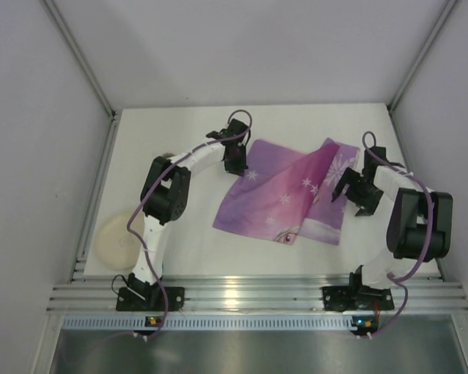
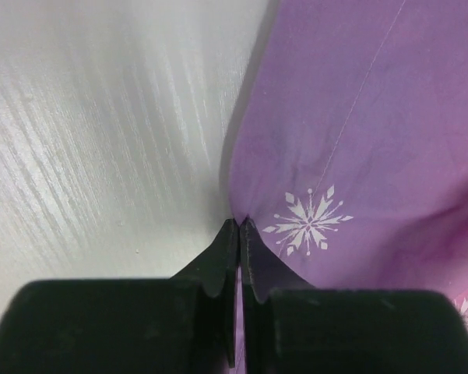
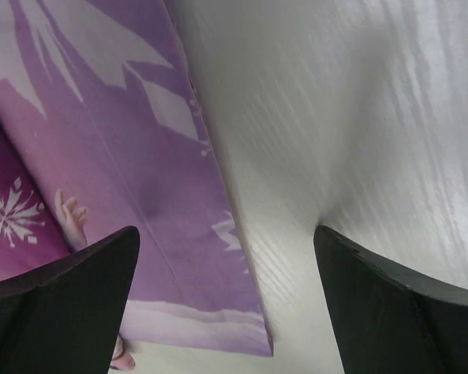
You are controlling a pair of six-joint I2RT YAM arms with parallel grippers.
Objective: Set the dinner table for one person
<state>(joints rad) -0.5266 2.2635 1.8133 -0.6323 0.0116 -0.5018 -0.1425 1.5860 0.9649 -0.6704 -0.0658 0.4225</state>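
A purple snowflake-printed placemat (image 1: pixel 288 195) lies crumpled and partly folded over itself on the white dinner table (image 1: pixel 179 132). My left gripper (image 1: pixel 235 165) is shut on the placemat's left edge, between its corners; in the left wrist view its tips (image 2: pixel 241 224) pinch the purple cloth (image 2: pixel 350 140). My right gripper (image 1: pixel 347 188) is open and empty, hovering over the placemat's right edge (image 3: pixel 218 257), with the edge lying between its fingers (image 3: pixel 70 304).
A cream round plate (image 1: pixel 118 241) sits at the table's near left, beside the left arm's base. A ribbed aluminium rail (image 1: pixel 257 296) runs along the near edge. Grey walls enclose the table on three sides.
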